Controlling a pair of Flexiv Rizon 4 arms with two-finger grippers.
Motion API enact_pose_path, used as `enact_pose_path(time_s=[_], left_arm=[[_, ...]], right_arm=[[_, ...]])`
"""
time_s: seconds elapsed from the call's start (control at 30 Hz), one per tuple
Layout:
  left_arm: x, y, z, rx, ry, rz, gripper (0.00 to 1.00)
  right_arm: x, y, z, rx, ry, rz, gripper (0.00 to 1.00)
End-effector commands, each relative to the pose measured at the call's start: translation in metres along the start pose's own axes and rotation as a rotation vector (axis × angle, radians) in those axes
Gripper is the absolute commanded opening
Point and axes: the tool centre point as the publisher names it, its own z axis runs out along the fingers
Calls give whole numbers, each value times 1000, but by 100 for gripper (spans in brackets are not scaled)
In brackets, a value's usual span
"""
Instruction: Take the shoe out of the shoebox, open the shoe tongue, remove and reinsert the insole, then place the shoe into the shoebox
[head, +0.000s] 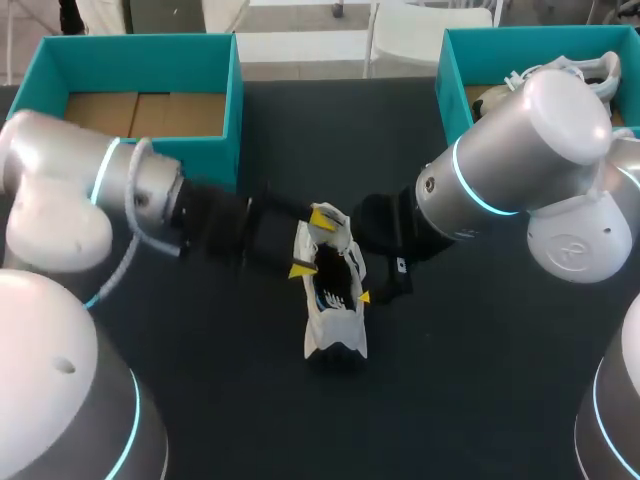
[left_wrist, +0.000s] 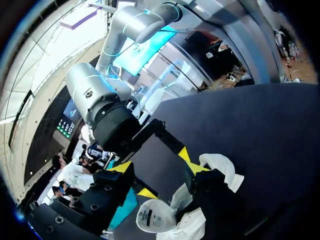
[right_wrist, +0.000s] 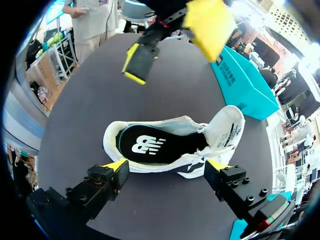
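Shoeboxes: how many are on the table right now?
2. The left shoebox stands far left on the table, cardboard floor showing; the right shoebox far right, partly hidden, something white inside.

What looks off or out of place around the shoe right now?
Nothing stands out. The shoe sits upright on the table, its tongue pulled open and the insole lying flat inside. No damage or spill shows.
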Motion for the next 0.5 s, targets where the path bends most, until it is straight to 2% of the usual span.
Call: enact_pose_path(time_s=[0.03,0.1,0.13,0.17,0.2,0.3,0.4,0.5], left_arm=[[-23,14,-2,14,417,30,67],[-31,13,-5,29,471,22,69],[-33,13,-6,25,500,27,84],[-36,13,-6,39,521,20,94],[-38,12,-7,44,551,24,98],[-42,13,-8,50,652,10,100],[-42,13,-8,50,652,10,100],[-42,13,-8,50,652,10,100]], right_arm=[[1,0,1,1,-1,0,100],[1,-6,-8,-27,-18,51,100],[1,-8,-13,-29,-19,62,100],[0,-11,-17,-29,-18,65,100],[1,-14,-22,-14,-11,67,100],[0,-21,-37,-21,-19,85,100],[-1,-27,-51,9,0,71,100],[0,-35,-65,5,21,75,100]])
